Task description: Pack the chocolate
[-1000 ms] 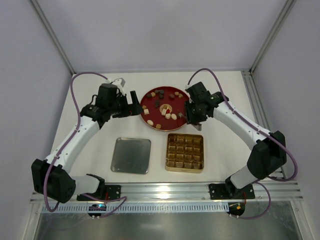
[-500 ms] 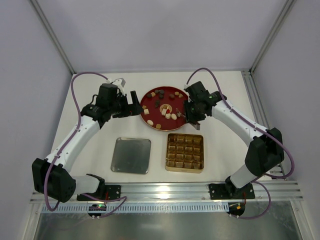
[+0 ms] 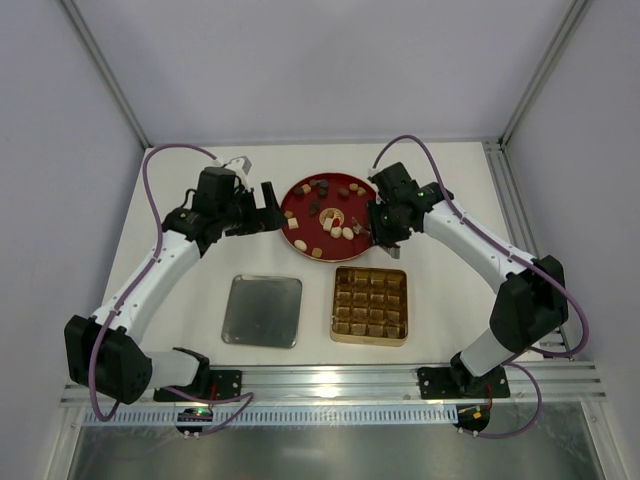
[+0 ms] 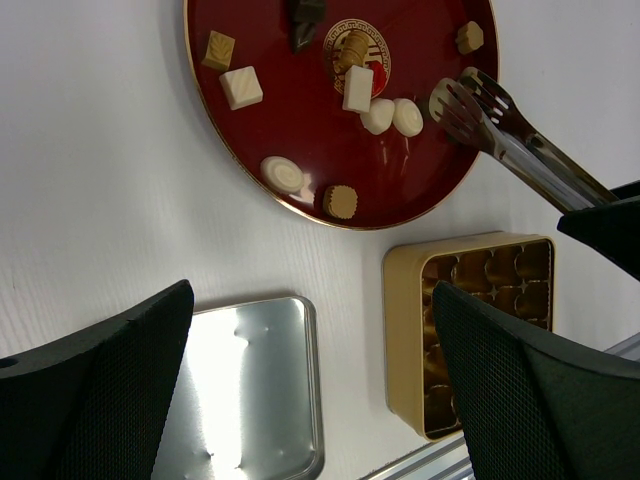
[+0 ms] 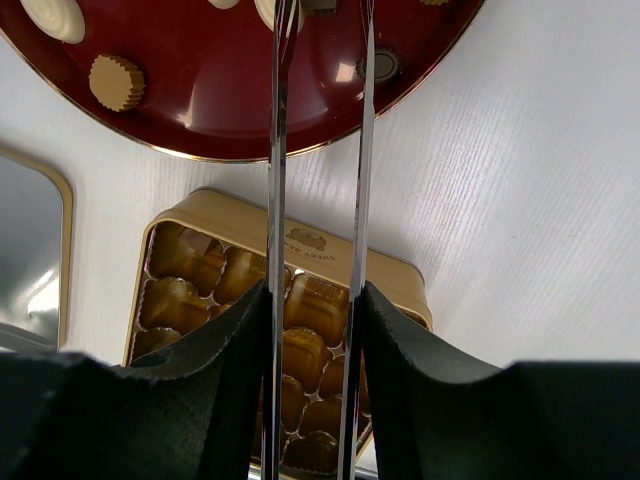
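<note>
Over the red round plate (image 4: 295, 120), right rim | right end effector (image 5: 313, 290) clamped on silver metal tongs (image 4: 505, 130), tips at a cream-white round chocolate (image 4: 440, 98), hold on it unclear, other pieces scattered on the plate | left end effector (image 3: 269, 208) wide open, empty | risk: shallow pinch, smooth piece squirts out short of the gold gridded tin (image 4: 400, 335)

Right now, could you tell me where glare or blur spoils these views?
Left wrist: glare washes out the silver lid, and the end effector fingers are dark and underexposed. Right wrist: bright spots on the red plate, and the tongs gleam. Top external: even, soft light.
</note>
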